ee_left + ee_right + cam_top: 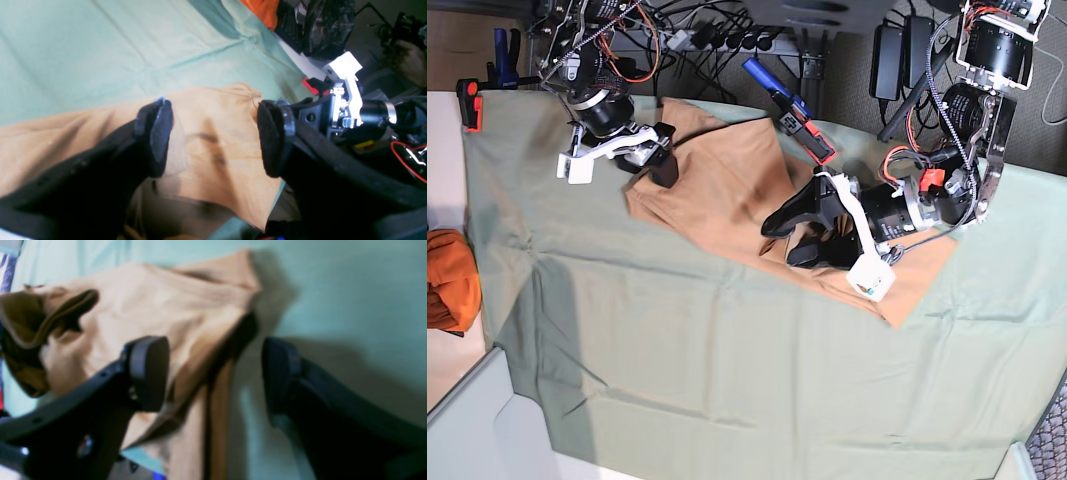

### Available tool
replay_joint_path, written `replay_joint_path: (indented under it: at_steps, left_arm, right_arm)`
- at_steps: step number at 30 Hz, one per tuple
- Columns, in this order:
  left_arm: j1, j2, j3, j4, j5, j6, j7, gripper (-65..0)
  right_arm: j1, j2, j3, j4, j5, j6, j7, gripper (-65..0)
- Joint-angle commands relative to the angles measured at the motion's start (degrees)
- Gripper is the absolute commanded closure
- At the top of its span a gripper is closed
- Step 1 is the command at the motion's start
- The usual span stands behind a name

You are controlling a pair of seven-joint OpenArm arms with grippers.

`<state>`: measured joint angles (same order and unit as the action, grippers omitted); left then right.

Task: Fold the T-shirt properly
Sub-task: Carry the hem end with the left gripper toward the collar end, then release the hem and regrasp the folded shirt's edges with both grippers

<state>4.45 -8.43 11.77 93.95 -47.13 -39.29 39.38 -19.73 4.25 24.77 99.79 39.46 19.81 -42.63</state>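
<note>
Nearest the base camera, bare pale green cloth (727,380) covers the counter. Beyond it the T-shirt (727,190) lies rumpled along the far side. The left end effector (213,133) hangs released over its hem end; the right end effector (213,373), also released (nothing between its pads), hovers at the collar end. This looks like the reach before a first fold: each must settle on an edge. The arms hide much of the shirt, and the right wrist view is blurred.
</note>
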Motion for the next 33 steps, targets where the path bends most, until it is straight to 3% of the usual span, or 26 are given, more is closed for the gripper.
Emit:
replay_joint_path:
  at_steps: [1,9,21,22,26,29,33]
  left_arm:
    - [-0.81,0.0,-0.11,1.16,-1.68,-0.71,-1.4,-43.0]
    - [-0.74,0.0,0.13,1.27,-6.86,-0.71,1.22,-43.0]
    - [-0.83,-0.52,0.15,1.27,-5.79,-0.71,1.57,-43.0]
    - [-0.96,-0.76,0.15,1.27,-5.79,-0.71,1.6,-43.0]
    - [-1.44,-2.1,-0.72,1.4,-5.79,-0.71,1.62,-43.0]
    - [-1.44,-2.78,-3.34,1.68,-5.84,-0.71,1.62,-43.0]
    - [-1.46,-4.31,-7.13,1.7,-7.15,-0.71,1.66,-43.0]
  right_arm:
    - [-0.15,0.09,-0.42,0.63,0.63,3.02,0.11,-43.7]
    - [-0.13,-1.18,-4.22,0.63,0.42,3.1,-0.02,-43.7]
    - [-0.13,-1.27,-4.24,0.63,0.44,3.1,0.44,-43.2]
    - [-0.13,-1.27,-4.24,0.63,0.5,3.1,0.7,-40.9]
    - [-0.11,-1.29,-4.24,0.63,2.19,3.15,1.03,-13.9]
    - [-0.11,-1.25,-4.22,0.63,1.64,3.15,2.67,0.0]
    - [0.07,-1.18,-3.63,0.66,-0.61,3.21,3.21,0.0]
